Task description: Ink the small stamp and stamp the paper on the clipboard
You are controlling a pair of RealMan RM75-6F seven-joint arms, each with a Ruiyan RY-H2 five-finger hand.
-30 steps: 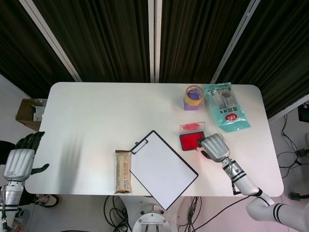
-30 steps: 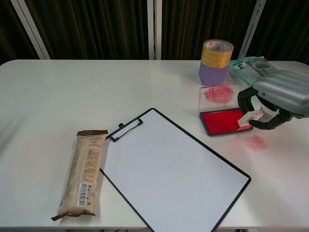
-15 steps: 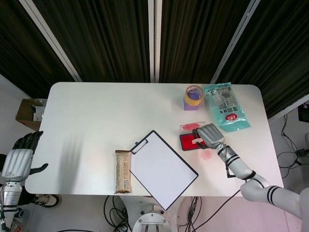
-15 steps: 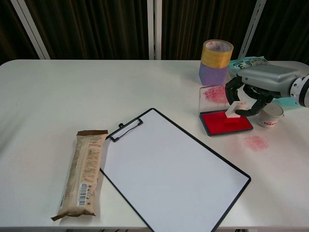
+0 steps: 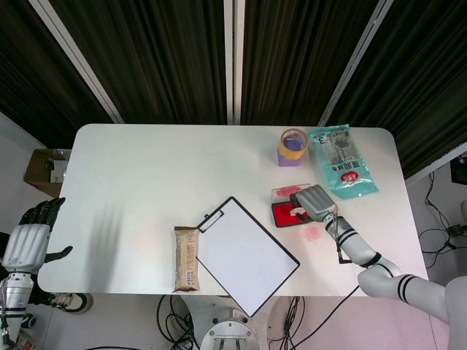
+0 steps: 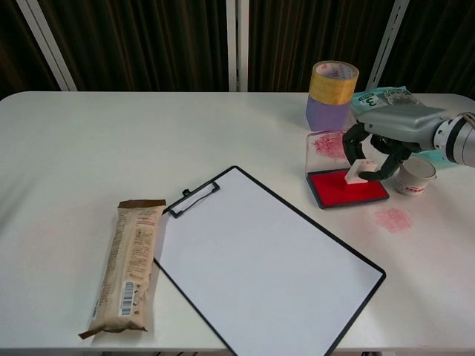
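Head view — stamp: the small stamp [image 5: 299,212] shows only as a pale speck under our right hand [image 5: 315,203], over the red ink pad [image 5: 286,214], right of the clipboard [image 5: 246,254].
Head view — right hand: fingers curled down over the pad; how tightly they close we cannot tell from above.
Head view — left hand: our left hand [image 5: 28,238] hangs off the far-left edge of the worktop [image 5: 146,175], fingers apart, holding nothing.
Chest view — stamp: a small white block standing on the pad's red surface, tilted slightly — we judge it light, rigid and hard-sided, likely slick.
Chest view — hold: best taken by its upper sides, well clear of the inked face.
Chest view — right hand: narrow, dark fingertips [image 6: 355,142] closed around the stamp's top, pinching it from both sides.
Chest view — paper: the sheet on the clipboard lies blank, near and left of the pad.
Chest view — care: we judge the pinch shallow, so the block could twist when lifted.
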